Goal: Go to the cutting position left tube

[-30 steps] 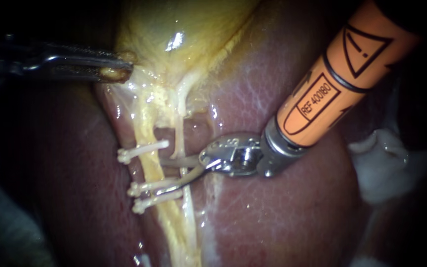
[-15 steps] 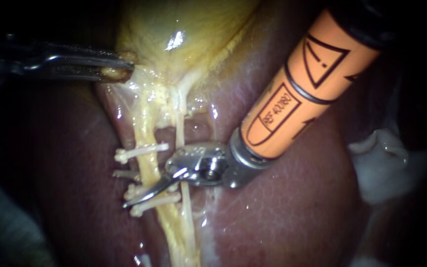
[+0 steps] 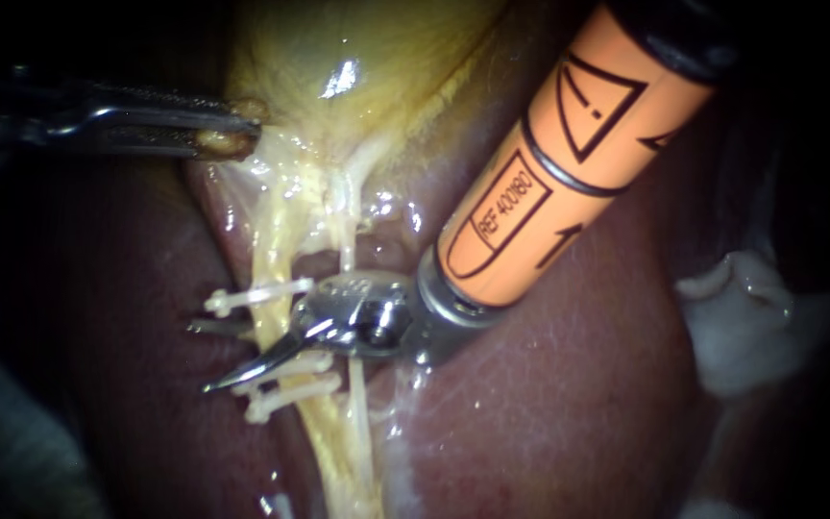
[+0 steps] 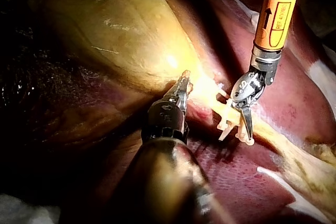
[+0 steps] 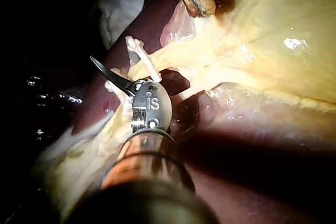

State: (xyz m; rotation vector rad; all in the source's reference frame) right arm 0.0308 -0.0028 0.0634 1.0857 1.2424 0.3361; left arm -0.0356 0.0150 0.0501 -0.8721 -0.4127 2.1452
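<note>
The left tube ran down from the gallbladder across the liver, with an upper clip and two lower clips on it. The right instrument had its thin, curved jaws apart, one on each side of that tube in the stretch between the clips, and I could not tell whether either jaw was pressing on it. The left instrument had its jaws closed on tissue at the gallbladder's neck, holding the tube taut. The main risk looked to be position. The lower jaw lay just beside the lower clips, so closing there could strike a clip, loosen it, or cut too close for it to hold the stump. The tips reached past the tube over the liver, so pushing further in, or dipping, could nick the liver surface. The right tube passed just beside the hinge of the jaws, and a deeper reach might draw it into the bite, where it could be cut with the left one. If the left instrument's hold slipped, the tube would go slack and could slide along the jaws toward a clip. Part of the far jaw was hidden behind the tube, so its exact seat could not be judged.
</note>
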